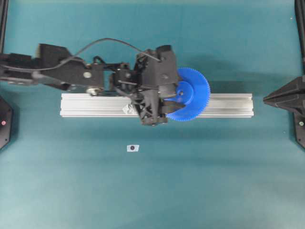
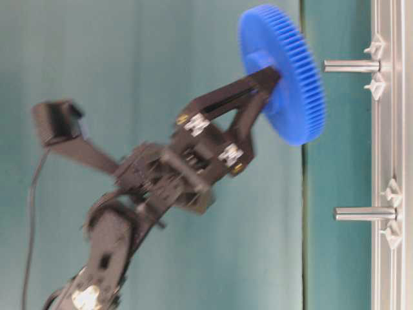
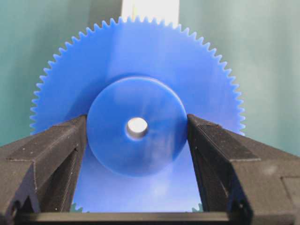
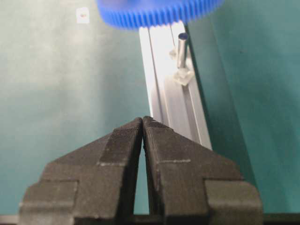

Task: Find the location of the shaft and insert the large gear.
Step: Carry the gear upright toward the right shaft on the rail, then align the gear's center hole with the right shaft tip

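Gripping the large gear (image 3: pixel 136 108) by its raised round hub, the left gripper (image 3: pixel 137 129) has one finger pressed to each side of the hub; the toothed disc spreads well past both fingers (image 3: pixel 56 154). From the left wrist view the gear faces the camera flat on, and only a plain whitish spot shows through its small centre hole.

Table-level view: the gear (image 2: pixel 284 71) stands on edge, its flat face turned toward the aluminium rail (image 2: pixel 387 155) at right. Two shafts stick out level from the rail toward the gear, long axes across the frame. The upper shaft (image 2: pixel 352 65) sits just beside the gear's face, tip near the disc but not into it as far as can be seen; the lower shaft (image 2: pixel 364 213) is well apart from it. Small clear mounts (image 2: pixel 376 46) flank each pin.

Overhead: the gear (image 1: pixel 190 94) hangs over the rail (image 1: pixel 228 105), wider than it; the rail runs left to right.

Right gripper (image 4: pixel 142 123): tips clenched together, holding nothing, back from the rail's end.

Small white tag (image 1: pixel 133 148) with a dark dot lies on the teal table (image 1: pixel 214 181). No readable writing anywhere.
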